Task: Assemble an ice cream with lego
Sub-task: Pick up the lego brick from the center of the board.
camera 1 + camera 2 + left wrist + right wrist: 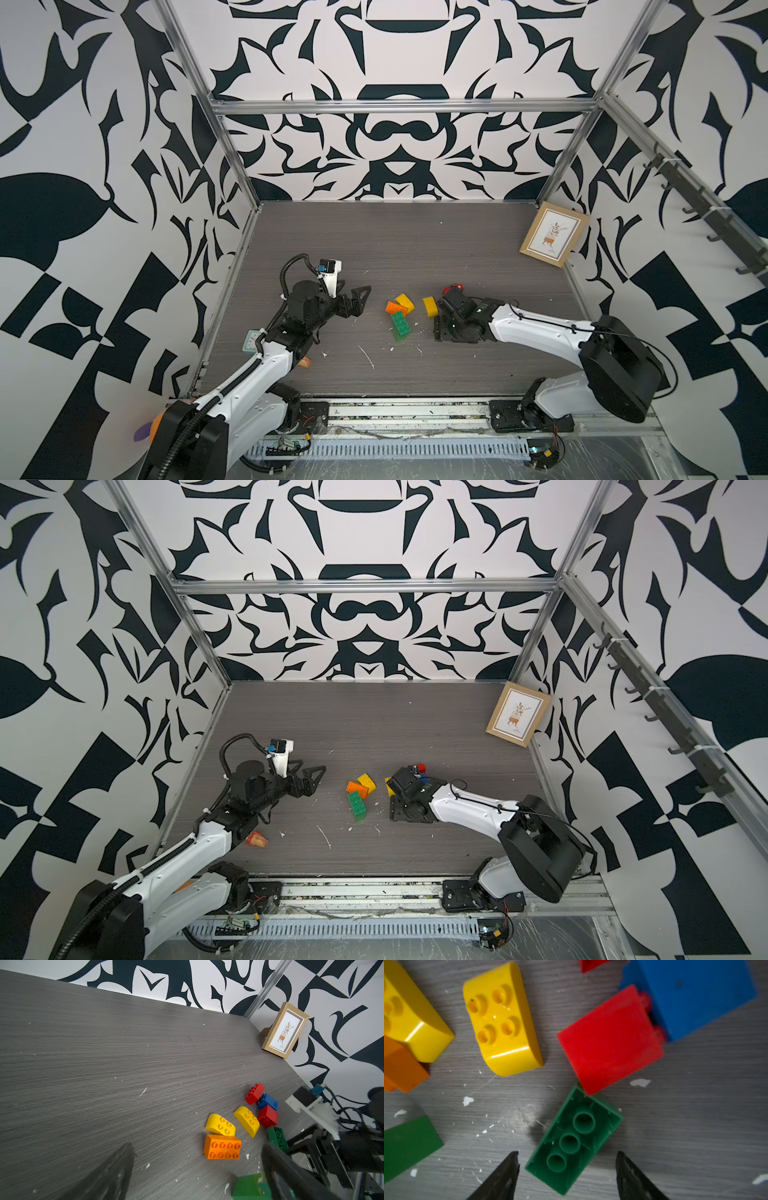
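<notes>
green brick (574, 1140): hollow side up on the table (695, 1126), lower centre of the right wrist view.
right gripper (567, 1153): released, with a tip on either side of the green brick's lower end, neither touching it.
left gripper (360, 300): spread wide and empty, left of centre in both top views.
red brick (610, 1041): at the green brick's upper corner.
blue brick (695, 995): upper right, against the red brick.
yellow brick (502, 1020): upper left, studs showing.
</notes>
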Controlling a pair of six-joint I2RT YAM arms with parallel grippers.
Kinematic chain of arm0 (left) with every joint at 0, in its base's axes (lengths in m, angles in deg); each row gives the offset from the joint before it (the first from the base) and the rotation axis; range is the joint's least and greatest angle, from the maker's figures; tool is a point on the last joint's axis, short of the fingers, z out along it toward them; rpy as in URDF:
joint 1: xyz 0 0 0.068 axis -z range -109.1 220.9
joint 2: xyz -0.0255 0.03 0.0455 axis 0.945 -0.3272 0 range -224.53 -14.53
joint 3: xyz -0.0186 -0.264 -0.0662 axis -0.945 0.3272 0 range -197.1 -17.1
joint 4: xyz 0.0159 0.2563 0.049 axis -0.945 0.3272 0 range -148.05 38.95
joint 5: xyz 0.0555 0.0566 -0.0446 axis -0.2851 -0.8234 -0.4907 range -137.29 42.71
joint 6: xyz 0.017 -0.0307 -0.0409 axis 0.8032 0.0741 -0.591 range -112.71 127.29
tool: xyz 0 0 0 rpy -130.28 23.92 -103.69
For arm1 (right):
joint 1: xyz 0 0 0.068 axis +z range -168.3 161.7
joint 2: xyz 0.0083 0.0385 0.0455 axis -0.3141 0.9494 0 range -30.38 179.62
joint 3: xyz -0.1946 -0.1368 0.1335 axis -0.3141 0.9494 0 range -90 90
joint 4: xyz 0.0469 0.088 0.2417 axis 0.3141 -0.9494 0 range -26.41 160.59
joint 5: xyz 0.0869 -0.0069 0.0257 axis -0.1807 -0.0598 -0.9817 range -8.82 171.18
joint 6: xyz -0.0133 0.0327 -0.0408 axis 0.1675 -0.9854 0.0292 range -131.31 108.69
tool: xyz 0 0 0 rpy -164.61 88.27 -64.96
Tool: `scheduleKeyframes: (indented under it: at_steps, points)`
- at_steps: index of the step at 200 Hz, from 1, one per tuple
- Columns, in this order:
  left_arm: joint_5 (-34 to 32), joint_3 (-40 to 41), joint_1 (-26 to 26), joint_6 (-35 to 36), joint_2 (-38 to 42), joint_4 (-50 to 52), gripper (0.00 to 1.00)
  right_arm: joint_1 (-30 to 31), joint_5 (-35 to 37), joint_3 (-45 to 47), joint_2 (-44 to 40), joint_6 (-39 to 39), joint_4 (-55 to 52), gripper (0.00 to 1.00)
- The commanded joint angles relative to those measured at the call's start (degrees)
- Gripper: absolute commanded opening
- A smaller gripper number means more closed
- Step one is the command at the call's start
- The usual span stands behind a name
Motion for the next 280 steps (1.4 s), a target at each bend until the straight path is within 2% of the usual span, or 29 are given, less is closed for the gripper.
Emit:
scheduleKeyframes:
  at_steps: [1, 41, 85, 137, 162, 177, 194, 231, 262, 280]
  points:
    - [-0.33, 0.48, 0.15, 0.45, 0.67, 0.50, 0.99, 0.27, -0.42, -3.01, 1.27, 1.50, 2.23, 0.75]
    - [-0.42, 0.53, 0.15, 0.43, 0.80, 0.49, 0.99, 0.31, 2.30, -3.88, 2.35, 2.16, -0.06, 0.73]
    - [-0.50, 0.58, 0.15, 0.40, 0.80, 0.32, 0.99, 0.27, 5.71, -1.88, 0.21, 1.78, -4.29, 0.56]
    - [-0.43, 0.63, 0.15, 0.48, 0.76, 0.32, 0.99, 0.27, 4.43, 3.70, -5.94, 0.86, -0.45, 0.41]
    - [-0.36, 0.39, 0.15, 0.54, 0.62, 0.41, 0.99, 0.27, 3.88, 4.83, -5.74, 1.76, 0.63, 0.40]
    - [-0.35, 0.37, 0.15, 0.53, 0.62, 0.37, 0.99, 0.27, 4.46, 4.84, -4.69, 2.22, -0.14, 0.45]
    - [-0.27, 0.39, 0.15, 0.57, 0.67, 0.42, 0.99, 0.28, 4.92, 5.00, -4.05, 2.52, 0.14, 0.45]
    - [-0.38, 0.34, 0.15, 0.69, 0.96, 0.91, 0.99, 0.27, 5.35, 5.28, -5.49, 3.23, 1.14, 0.33]
    - [0.19, -0.91, 0.15, 0.31, 1.16, 2.41, 0.99, 0.35, 3.92, 5.45, -10.48, 7.21, 0.74, 0.23]
    - [-0.33, -4.02, 0.15, -0.48, 1.81, 6.90, 0.99, 0.45, 2.12, 4.30, -15.55, 11.19, -0.28, 0.20]
